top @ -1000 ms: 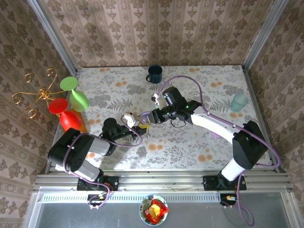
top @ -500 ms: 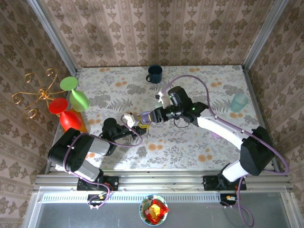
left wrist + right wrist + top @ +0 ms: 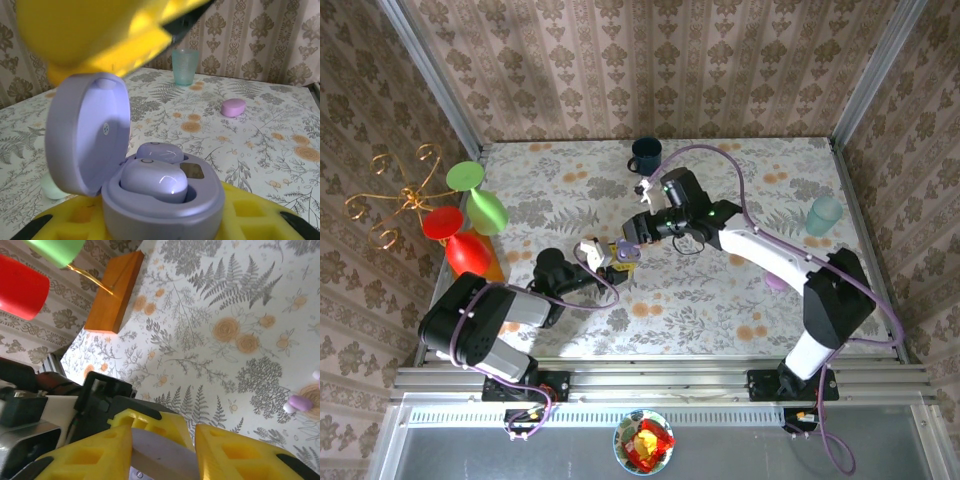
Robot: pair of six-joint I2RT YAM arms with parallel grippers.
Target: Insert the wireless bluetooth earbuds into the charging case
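Earbuds (image 3: 154, 180), two glossy lilac ovals, sit side by side in the wells of the open lilac charging case (image 3: 165, 212). A small amber panel (image 3: 191, 170) lies just beside them. The case's lid (image 3: 87, 135) stands upright at the left, and a small round mark (image 3: 106, 129) inside it is too tiny to read. The left jaws are closed on the case's base, holding it over the floral surface (image 3: 260, 145). The right jaws straddle the lid's top edge; whether they pinch it I cannot tell.
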